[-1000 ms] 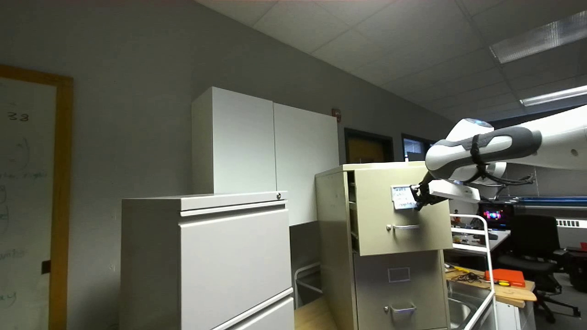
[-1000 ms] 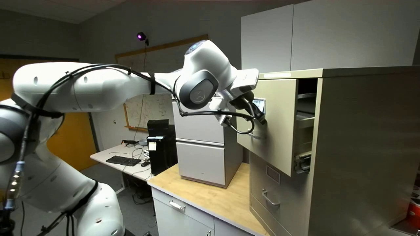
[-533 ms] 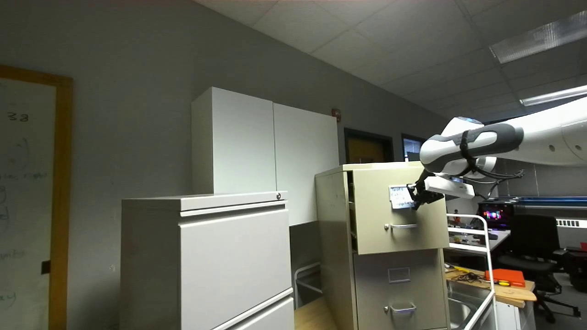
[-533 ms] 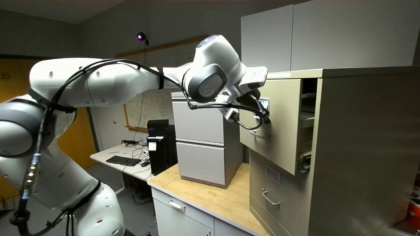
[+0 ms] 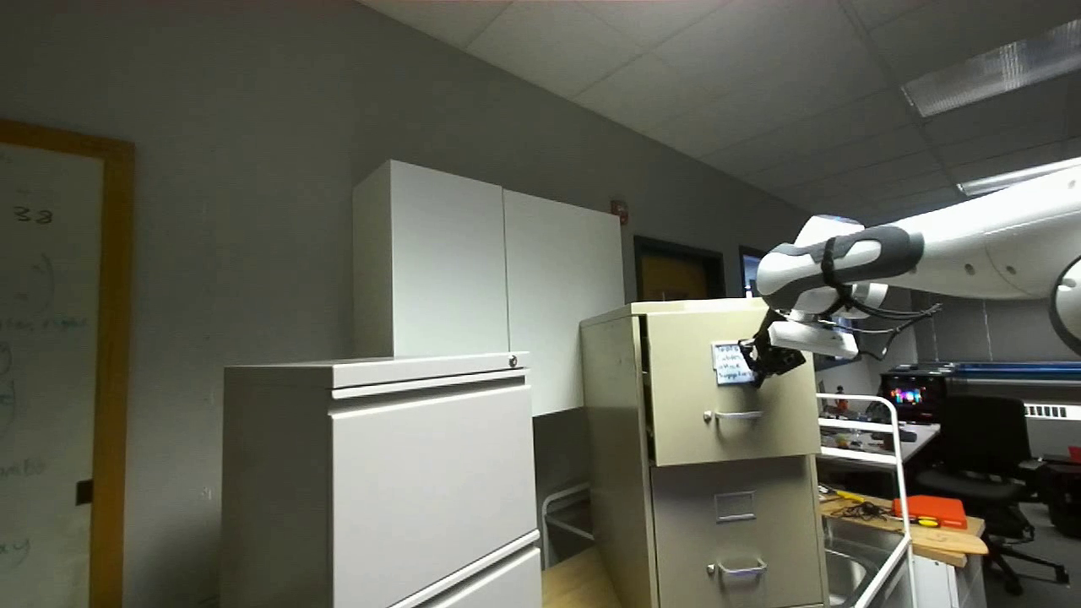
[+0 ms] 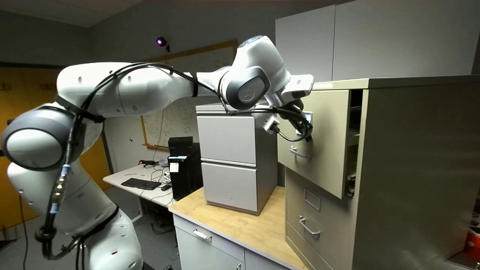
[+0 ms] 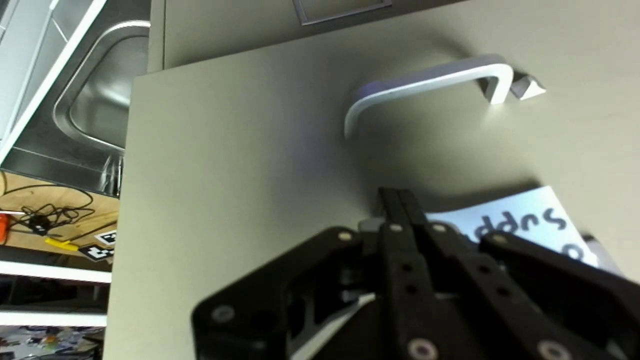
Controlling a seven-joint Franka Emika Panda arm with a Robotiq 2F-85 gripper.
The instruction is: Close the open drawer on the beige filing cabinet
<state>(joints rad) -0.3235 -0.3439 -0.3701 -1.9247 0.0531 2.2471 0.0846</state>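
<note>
The beige filing cabinet (image 5: 612, 439) stands in both exterior views (image 6: 412, 168). Its uppermost drawer (image 5: 684, 414) is part-way open; a dark gap shows along its side (image 6: 328, 157). The drawer front fills much of the wrist view (image 7: 215, 160), with its metal handle (image 7: 425, 82) and white label (image 7: 530, 220), upside down there. My gripper (image 7: 397, 192) is shut and empty, fingertips together. In both exterior views the gripper (image 5: 750, 376) is at the drawer front beside the label and above the handle (image 6: 308, 137). The fingertips appear to touch the front; exact contact is hard to see.
A pale grey lateral cabinet (image 5: 435, 490) stands beside the filing cabinet on a wooden counter (image 6: 232, 228). A white two-door cupboard (image 5: 448, 262) is behind. A white rail frame (image 5: 897, 464) and a sink (image 7: 105, 95) lie on the cabinet's opposite side.
The drawer has moved inward and its side gap has narrowed. My arm has moved forward with it, the gripper staying shut at the drawer front beside the label.
</note>
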